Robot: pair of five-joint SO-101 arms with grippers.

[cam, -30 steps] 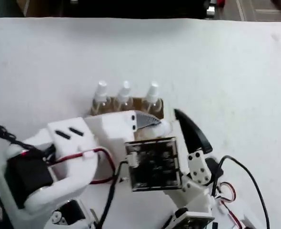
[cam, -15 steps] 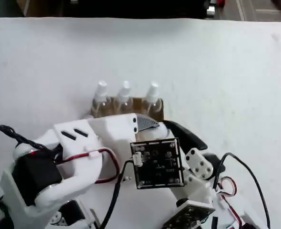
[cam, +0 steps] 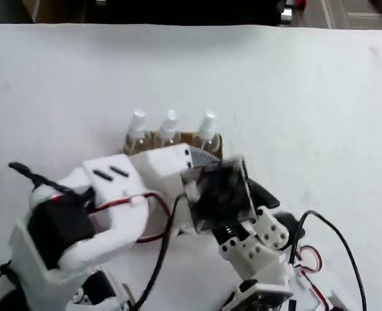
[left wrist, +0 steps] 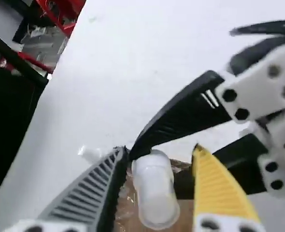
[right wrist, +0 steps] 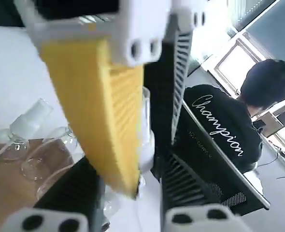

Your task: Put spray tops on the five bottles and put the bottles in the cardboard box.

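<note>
Three bottles with white spray tops stand in the cardboard box. They also appear in the right wrist view as clear bottles. Just in front of the box, my left gripper is shut on a bottle with a white spray top, held between its grey and yellow fingers. My right gripper is open and straddles the left gripper. One of its black fingers touches the spray top.
The white table stretches wide beyond and beside the box. Both arms crowd the near edge, with cables trailing at the right. A dark strip runs along the far table edge.
My right wrist has stayed nearly in place, but its black finger has swung in over the left gripper. The left arm has shifted slightly away from the near edge.
</note>
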